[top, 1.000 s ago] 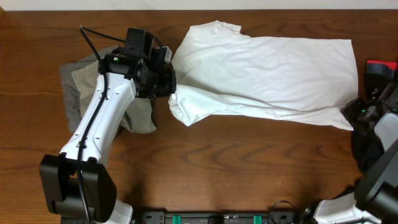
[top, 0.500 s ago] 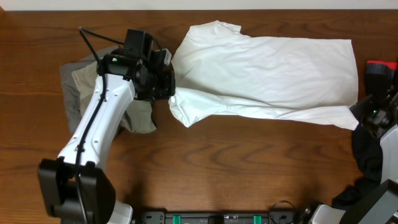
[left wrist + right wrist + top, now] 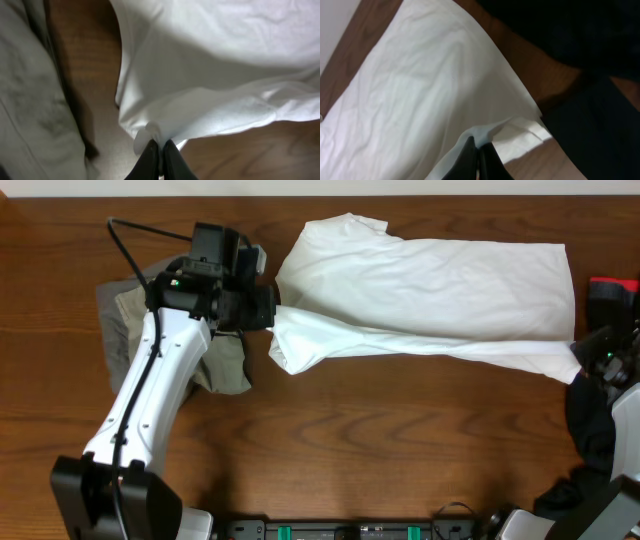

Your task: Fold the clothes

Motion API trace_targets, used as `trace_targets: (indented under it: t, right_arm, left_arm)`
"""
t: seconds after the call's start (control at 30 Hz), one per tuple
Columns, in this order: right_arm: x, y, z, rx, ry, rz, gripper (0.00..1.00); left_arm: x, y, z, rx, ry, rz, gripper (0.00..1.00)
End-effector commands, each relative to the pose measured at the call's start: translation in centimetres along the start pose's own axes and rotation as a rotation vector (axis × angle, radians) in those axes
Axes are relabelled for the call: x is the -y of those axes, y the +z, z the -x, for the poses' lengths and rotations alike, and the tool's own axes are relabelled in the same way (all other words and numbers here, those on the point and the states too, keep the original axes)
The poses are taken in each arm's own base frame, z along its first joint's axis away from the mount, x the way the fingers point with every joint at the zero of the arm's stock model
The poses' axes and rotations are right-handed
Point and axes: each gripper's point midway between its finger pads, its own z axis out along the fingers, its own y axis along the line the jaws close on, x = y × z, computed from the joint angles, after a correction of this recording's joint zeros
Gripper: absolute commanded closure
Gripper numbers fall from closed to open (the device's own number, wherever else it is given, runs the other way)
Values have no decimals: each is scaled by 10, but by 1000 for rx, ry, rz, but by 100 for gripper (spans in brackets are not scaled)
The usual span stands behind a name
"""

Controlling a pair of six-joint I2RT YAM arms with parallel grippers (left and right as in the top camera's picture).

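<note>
Your large white fabric T-shirt [image 3: 440, 275] lies spread across the upper right of the brown wooden surface [image 3: 350, 440]. Its lower edge is doubled over into a long fold that runs from one tool to the other. Your left tool [image 3: 160, 150] has its two dark fingers pressed together on a small bunch of white cloth at the fold's left end, near the sleeve. Your right tool [image 3: 479, 149] pinches the shirt's hem corner at the far right in the same way, its fingers tight on the fabric. A crumpled khaki and grey fabric pile [image 3: 122, 315] sits left of the shirt, partly under the left arm, with bare wood showing between the two. Black fabric [image 3: 590, 115] lies just beside the right tool.
</note>
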Motion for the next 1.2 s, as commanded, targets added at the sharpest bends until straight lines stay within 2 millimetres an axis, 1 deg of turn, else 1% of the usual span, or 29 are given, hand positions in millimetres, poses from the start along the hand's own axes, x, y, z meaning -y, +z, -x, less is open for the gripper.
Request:
trace_targets:
  t: [0.0,0.1,0.23,0.37,0.5,0.6,0.63,0.67,0.7,0.73,0.77,0.8,0.83,0.9,0.97,1.07,1.17]
  right_arm:
    - [-5,14,0,-20,29,25,99]
    - [-14,27,2,-21,17,74,99]
    - [-24,44,6,-13,1,127,99]
    - [-26,58,6,-6,-10,138,99]
    - [-31,72,9,14,-25,157,99]
    - [-33,83,12,31,-36,172,99]
    - [-33,86,12,33,-37,174,99]
    - [-33,91,10,31,-38,174,94]
    - [-32,93,9,29,-38,174,85]
    - [-31,96,8,24,-37,172,74]
    - [-30,97,7,20,-36,170,64]
    - [-30,98,5,13,-41,173,58]
    - [-33,97,3,4,-65,188,53]
    - [-41,95,-2,-20,-103,240,48]
    - [-48,93,-8,-50,-122,285,45]
    - [-56,89,-18,-98,-120,343,43]
    - [-71,82,-29,-155,-142,442,42]
  left_arm:
    - [-6,11,9,12,40,24,94]
    - [-7,21,15,21,66,23,94]
    - [-12,41,21,17,89,23,94]
    - [-15,58,28,28,95,21,94]
    - [-16,70,39,64,108,16,94]
    - [-15,76,50,103,118,9,94]
    - [-15,77,53,112,120,7,93]
    - [-15,78,55,119,123,6,89]
    - [-15,80,55,120,122,6,78]
    - [-15,80,56,121,123,6,64]
    - [-15,81,55,120,123,6,45]
    - [-16,81,55,118,122,7,35]
    - [-16,81,54,112,120,8,29]
    - [-17,81,50,97,115,11,25]
    - [-19,81,42,64,106,16,24]
    - [-21,82,23,-14,86,19,24]
    - [-20,80,-2,-113,60,1,24]
